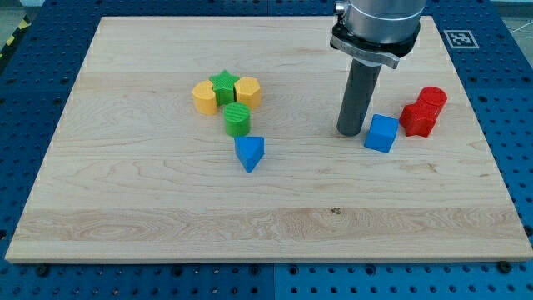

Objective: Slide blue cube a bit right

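Observation:
The blue cube [382, 133] lies on the wooden board at the view's right of centre. My tip [351, 132] rests on the board just to the left of the blue cube, very close to or touching its left side. Two red blocks stand right of the cube: a red star-like block [416, 120] almost against it and a red cylinder [432, 98] behind that.
A blue triangular block [249, 153] lies left of centre. Above it stand a green cylinder [237, 119], a green star [223, 85], and yellow blocks on the left [203, 97] and on the right [248, 91]. The board's right edge [491, 158] is beyond the red blocks.

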{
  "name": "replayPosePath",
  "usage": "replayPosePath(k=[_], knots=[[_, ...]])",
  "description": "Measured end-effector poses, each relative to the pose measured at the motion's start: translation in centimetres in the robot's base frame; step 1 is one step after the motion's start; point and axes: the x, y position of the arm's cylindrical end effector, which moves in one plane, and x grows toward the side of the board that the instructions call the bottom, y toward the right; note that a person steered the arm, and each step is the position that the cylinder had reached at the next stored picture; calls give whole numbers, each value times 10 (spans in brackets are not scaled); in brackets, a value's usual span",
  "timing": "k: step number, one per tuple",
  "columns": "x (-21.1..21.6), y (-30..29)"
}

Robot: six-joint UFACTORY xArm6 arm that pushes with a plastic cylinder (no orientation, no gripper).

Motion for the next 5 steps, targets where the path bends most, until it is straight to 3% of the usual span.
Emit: replayPosePath(k=[5], knots=[[16, 43]])
